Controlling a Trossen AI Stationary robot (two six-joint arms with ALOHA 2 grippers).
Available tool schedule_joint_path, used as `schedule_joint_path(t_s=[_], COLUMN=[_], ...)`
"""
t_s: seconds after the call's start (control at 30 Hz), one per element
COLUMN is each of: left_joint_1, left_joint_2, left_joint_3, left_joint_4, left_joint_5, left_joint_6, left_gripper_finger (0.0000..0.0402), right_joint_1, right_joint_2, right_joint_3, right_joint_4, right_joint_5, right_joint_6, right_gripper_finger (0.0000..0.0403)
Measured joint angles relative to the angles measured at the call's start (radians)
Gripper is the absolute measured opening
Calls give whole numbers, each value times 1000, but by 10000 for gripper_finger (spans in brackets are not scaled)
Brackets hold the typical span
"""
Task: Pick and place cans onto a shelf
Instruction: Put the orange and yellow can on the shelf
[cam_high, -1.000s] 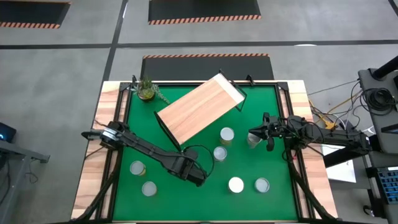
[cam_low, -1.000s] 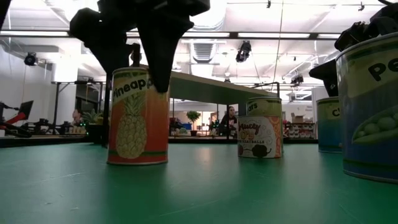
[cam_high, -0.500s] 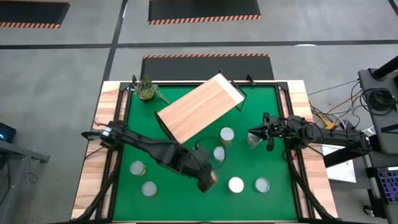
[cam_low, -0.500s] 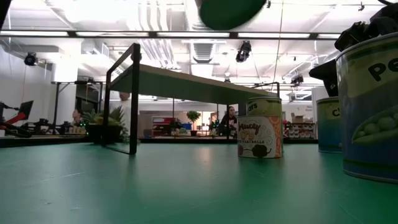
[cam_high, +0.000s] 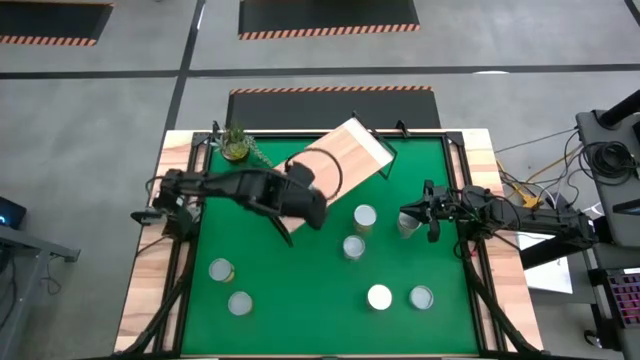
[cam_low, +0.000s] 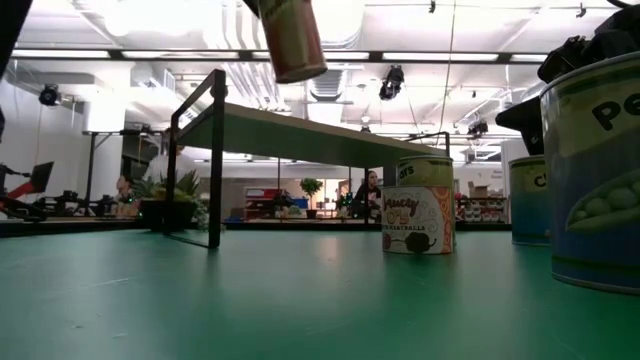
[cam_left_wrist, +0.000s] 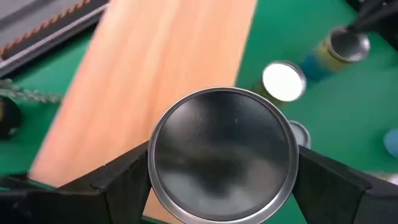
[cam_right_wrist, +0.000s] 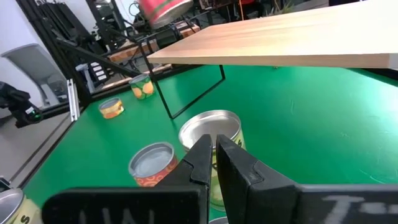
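Note:
My left gripper (cam_high: 307, 207) is shut on a can (cam_left_wrist: 222, 163) with a shiny silver top, high over the near-left part of the light-wood shelf (cam_high: 322, 172). In the low view this can (cam_low: 290, 36) hangs tilted above the shelf board (cam_low: 300, 130). Several other cans stand upright on the green mat, among them two (cam_high: 365, 217) (cam_high: 353, 247) just right of the shelf. My right gripper (cam_high: 405, 218) rests shut at the right, close beside a can (cam_right_wrist: 210, 132). My left gripper pinches the can's round side wall (cam_left_wrist: 152, 167) between its two fingers (cam_left_wrist: 121, 182), one on each opposite side, just below the top rim. The fingers slant down from the table's left side. The can is lifted clear of mat and shelf, and tilted.
A small potted plant (cam_high: 236, 145) stands at the far-left corner. Two cans (cam_high: 221, 270) (cam_high: 239, 303) sit near-left, two more (cam_high: 379, 297) (cam_high: 421, 297) near-right. The shelf rests on thin black legs (cam_low: 214, 160). Bare mat lies in the near middle.
My left gripper has lifted the pineapple can off the mat's near middle. It has carried the can up and toward the far edge, over the shelf. The can, upright before, is now tilted. My right arm has kept still.

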Motion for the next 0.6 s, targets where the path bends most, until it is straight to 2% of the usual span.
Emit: schedule_joint_path(t_s=[0.33,0.6], left_joint_1=[165,226], left_joint_2=[-3,-7], left_joint_3=[-71,-139], left_joint_4=[-17,-17], left_joint_5=[-1,41], left_joint_6=[150,189], left_gripper_finger=[309,310], right_joint_1=[0,0], right_joint_2=[7,7], right_joint_3=[0,0], right_joint_4=[-5,-5], right_joint_5=[0,0], right_joint_6=[2,18], right_gripper_finger=[13,13])
